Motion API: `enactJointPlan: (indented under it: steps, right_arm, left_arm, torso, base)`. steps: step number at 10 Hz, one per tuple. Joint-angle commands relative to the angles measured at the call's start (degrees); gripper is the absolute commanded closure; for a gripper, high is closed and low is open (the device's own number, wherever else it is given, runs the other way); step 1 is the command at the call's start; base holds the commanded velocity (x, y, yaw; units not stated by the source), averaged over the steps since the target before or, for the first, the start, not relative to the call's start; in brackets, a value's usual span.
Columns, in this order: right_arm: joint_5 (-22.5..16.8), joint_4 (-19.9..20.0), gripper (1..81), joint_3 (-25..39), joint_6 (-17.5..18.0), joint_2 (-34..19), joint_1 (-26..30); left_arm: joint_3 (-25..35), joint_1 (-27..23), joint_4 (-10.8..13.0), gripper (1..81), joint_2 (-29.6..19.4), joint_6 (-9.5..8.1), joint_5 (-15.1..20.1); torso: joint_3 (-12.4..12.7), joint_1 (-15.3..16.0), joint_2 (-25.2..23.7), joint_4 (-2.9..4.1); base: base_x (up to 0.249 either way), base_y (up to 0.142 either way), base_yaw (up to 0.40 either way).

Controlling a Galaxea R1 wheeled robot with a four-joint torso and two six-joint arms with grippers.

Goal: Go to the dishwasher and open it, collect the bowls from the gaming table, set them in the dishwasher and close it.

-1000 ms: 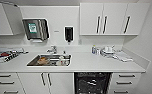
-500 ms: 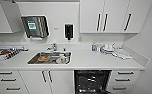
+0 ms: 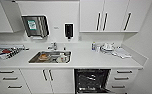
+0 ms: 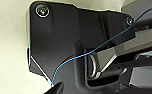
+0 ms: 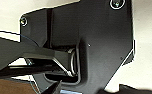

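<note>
You face the dishwasher (image 3: 92,81) standing open at lower centre-right of the frame, dark racks showing under the white desk (image 3: 92,60), right of the sink (image 3: 50,57), and you cannot tell whether either tool is spread or pressed together.

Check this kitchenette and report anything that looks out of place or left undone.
The dishwasher under the counter stands open, its dark inside and racks exposed. The sink holds unwashed dishes. Items lie loosely scattered at the counter's right end. Nothing looks spilled or broken.
</note>
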Motion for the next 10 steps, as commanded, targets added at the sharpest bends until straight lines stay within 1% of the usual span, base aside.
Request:
enactJointPlan:
  steps: [1,4,8,9,10]
  right_arm:
    - [0.41,-0.93,1.0,-1.52,-0.32,-0.44,1.79]
    - [0.50,-0.94,1.0,-2.41,-0.32,0.27,1.70]
    - [0.50,-1.02,1.0,-2.50,-0.41,0.53,1.62]
    - [0.50,-1.02,1.0,-2.59,-0.41,0.53,1.62]
    - [0.50,-1.02,1.0,-2.76,-0.41,0.53,1.62]
  left_arm:
    - [0.31,-1.80,-0.02,1.0,-1.07,-0.13,3.07]
    - [0.22,-1.80,-0.20,1.0,-0.72,-0.13,3.07]
    - [-2.68,-1.80,-0.37,1.0,0.69,-0.13,3.07]
    - [-3.11,-1.80,-0.28,1.0,1.12,-0.04,3.07]
    - [-3.12,-1.72,-0.28,1.0,1.21,-0.13,3.07]
  torso:
    - [2.87,-3.56,5.53,0.00]
    - [5.54,-7.61,11.72,0.00]
    - [9.06,-12.87,19.78,0.00]
    - [9.41,-14.22,21.86,0.00]
    - [7.67,-15.47,23.74,0.00]
  base:
    - [0.000,0.000,0.000]
    - [0.000,0.000,0.000]
    - [0.000,0.000,0.000]
    - [0.000,0.000,0.000]
    - [0.000,0.000,0.000]
